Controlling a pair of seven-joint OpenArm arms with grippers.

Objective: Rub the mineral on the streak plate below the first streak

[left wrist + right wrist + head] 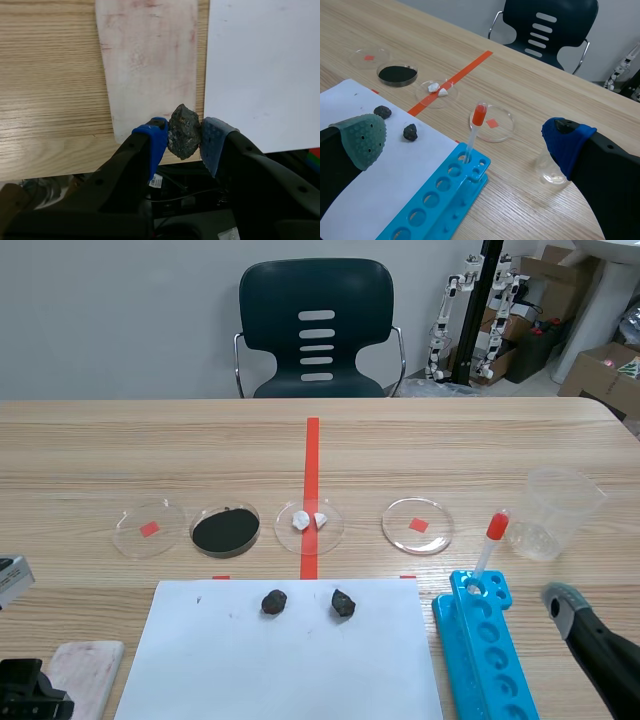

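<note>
1. Left gripper (184, 139) is clamped tight on the mineral (183, 130), a grey, speckled lump pinched between its two blue pads (156, 139).
2. That mineral sits over the near edge of the streak plate (150, 65), right at the corner closest to the white paper (260, 65). Whether it touches the plate, I can't tell.
3. Streak plate lies flat on the table (50, 75), just beside the paper's edge, with faint reddish smudges across its pale face.
4. Right gripper (464, 142) hangs wide open with nothing between its fingers, to the right of the blue rack (445, 200), where a red-bulbed dropper (475, 127) stands in a hole.
5. Out on the paper, a dark rock (274, 601) and a second dark rock (343, 603) lie side by side, apart.
6. Beyond them is a dish of black powder (226, 530), and a clear cup (560, 512) stands near the rack.
</note>
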